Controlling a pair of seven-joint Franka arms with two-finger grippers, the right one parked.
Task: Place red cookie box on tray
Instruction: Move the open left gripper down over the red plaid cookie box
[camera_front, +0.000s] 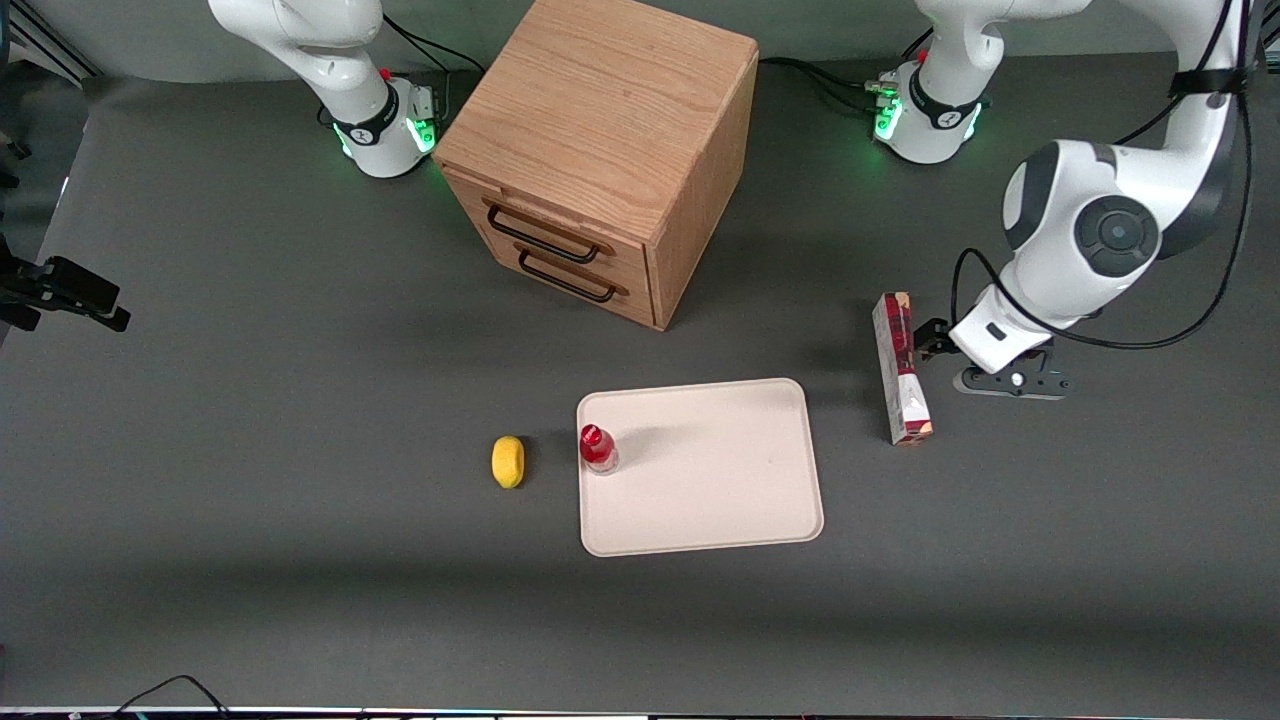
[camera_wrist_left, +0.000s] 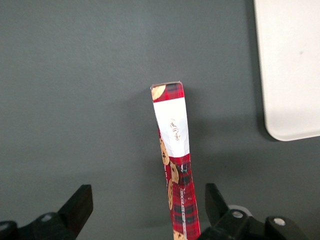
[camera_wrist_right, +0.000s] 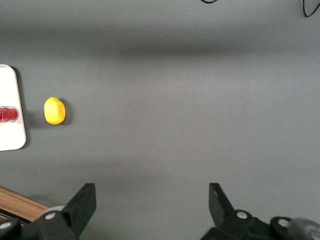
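Note:
The red cookie box (camera_front: 900, 368) rests on a long narrow edge on the table, beside the tray (camera_front: 720, 480), toward the working arm's end. Its white end section points toward the front camera. The left arm's gripper (camera_front: 935, 342) is high over the box's dark red end, farther from the front camera than the white section. In the left wrist view the gripper (camera_wrist_left: 147, 206) is open. The box (camera_wrist_left: 173, 150) runs between the fingers, close to one finger (camera_wrist_left: 215, 202) and apart from both. A corner of the tray (camera_wrist_left: 295, 65) shows in that view.
A small red-capped bottle (camera_front: 598, 448) stands on the tray's edge nearest the parked arm. A yellow lemon (camera_front: 508, 461) lies on the table beside it. A wooden drawer cabinet (camera_front: 600, 150) stands farther from the front camera than the tray.

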